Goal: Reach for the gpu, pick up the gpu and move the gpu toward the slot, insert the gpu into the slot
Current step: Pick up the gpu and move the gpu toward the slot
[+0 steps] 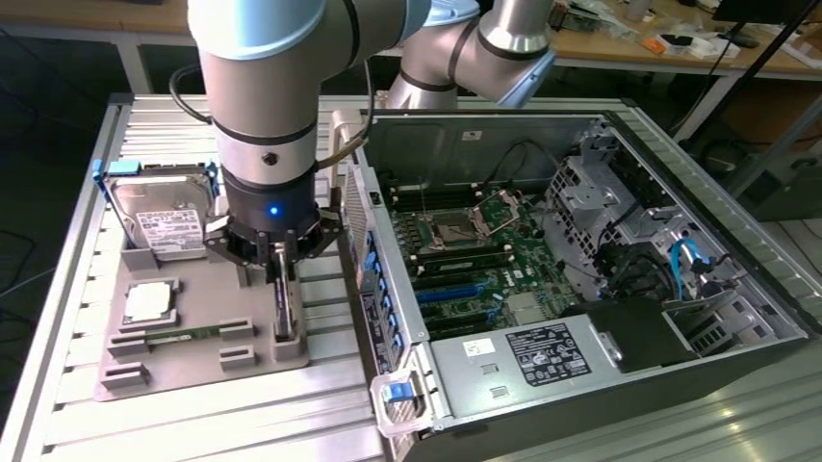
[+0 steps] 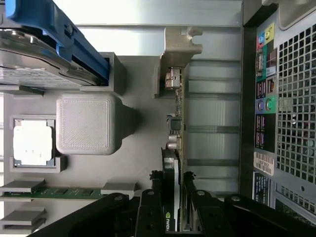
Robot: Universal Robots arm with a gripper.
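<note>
Surface: ribbed metal table (image 1: pixel 192 428) under everything; cluttered wooden benches (image 1: pixel 642 43) run across the top of the exterior view
Tray: grey fixture tray (image 1: pixel 192 375) sits at lower left of the exterior view, just beside the open pc case (image 1: pixel 424 144) that takes up the right half
Tray contents: hard drive (image 1: pixel 165 223) with a white label and blue rails leans at the far end; cpu (image 1: pixel 149 301) lies flat below it; green memory stick (image 1: pixel 180 336) lies in its holder nearer the camera
Gpu: the gpu (image 1: pixel 285 325) stands on its long edge in a holder on the side of the tray nearest the case; not in the case, so nothing inserted yet; the wrist view looks along its top edge, black fan housing close to the camera
Arm: big silver arm (image 1: pixel 269 96) comes straight down at upper left of the exterior view; blue light glowing on the wrist
Gripper: gripper (image 1: pixel 284 274) is right down over the card
Jaws: apart; one of the black fingers (image 2: pixel 150 202) on each flat face of the card with what looks like a sliver of gap either side; honestly can't tell if the pads touch
Case: motherboard (image 1: pixel 475 260) lies bare inside, blue slots near its lower left
</note>
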